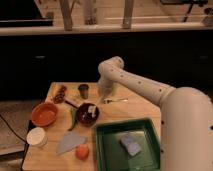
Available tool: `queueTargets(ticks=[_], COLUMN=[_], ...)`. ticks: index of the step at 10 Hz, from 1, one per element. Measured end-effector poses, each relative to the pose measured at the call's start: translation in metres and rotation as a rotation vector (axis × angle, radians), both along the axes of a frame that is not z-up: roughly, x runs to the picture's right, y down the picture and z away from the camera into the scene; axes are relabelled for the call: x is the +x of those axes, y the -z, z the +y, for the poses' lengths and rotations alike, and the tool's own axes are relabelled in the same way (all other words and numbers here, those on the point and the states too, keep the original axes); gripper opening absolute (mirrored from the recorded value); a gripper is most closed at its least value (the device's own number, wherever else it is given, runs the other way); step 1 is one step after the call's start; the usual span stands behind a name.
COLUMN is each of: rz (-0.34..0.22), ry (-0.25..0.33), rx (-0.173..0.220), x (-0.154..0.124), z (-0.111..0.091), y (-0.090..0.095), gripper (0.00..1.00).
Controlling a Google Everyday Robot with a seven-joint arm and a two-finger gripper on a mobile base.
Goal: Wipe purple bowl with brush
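The small round dark maroon-purple bowl (86, 115) sits on the pale wooden table (117, 111), a little left of the table's middle. The small brush with the white bristly head (93, 111) reaches into the bowl, on the side toward 2 o'clock, with its head leaning near the rim.

The white arm (142, 86) reaches in from 4 o'clock, bends at the elbow and drops down to the gripper (103, 93). The gripper hangs just beyond the bowl at its 1 o'clock and holds the brush by its handle.

A small dark cup (83, 90) stands at the bowl's 12 o'clock, and a thin silvery utensil (115, 100) lies at its 2 o'clock, just beside the gripper. A round orange-red bowl (44, 114) sits at 9 o'clock. At 5 o'clock, a square green tray (107, 149) holds a blue-grey sponge (130, 145). A white round tub (36, 136) sits at 8 o'clock and a small orange fruit (82, 151) at 6 o'clock.
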State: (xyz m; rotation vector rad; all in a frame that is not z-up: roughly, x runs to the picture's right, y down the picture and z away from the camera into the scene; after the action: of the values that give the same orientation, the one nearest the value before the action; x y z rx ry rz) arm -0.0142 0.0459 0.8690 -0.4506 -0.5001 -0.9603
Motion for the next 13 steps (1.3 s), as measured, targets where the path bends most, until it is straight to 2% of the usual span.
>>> queueTargets(ticks=[4,7,10,11,13], rz=[-0.074,-0.123,-0.137,-0.132,-0.110], ry=[0.067,0.104,0.111,0.104,0.076], rx=[0.049,0.071,0.065,0.052,0.038], x=[-0.050,-0.066,-0.060,-0.051,-0.030], z=[-0.017,-0.008,0.015,0.029,0.036], y=[0.018,0.035,0.049,0.051,0.048], gripper=[0.01,0.01,0.01,0.01,0.01])
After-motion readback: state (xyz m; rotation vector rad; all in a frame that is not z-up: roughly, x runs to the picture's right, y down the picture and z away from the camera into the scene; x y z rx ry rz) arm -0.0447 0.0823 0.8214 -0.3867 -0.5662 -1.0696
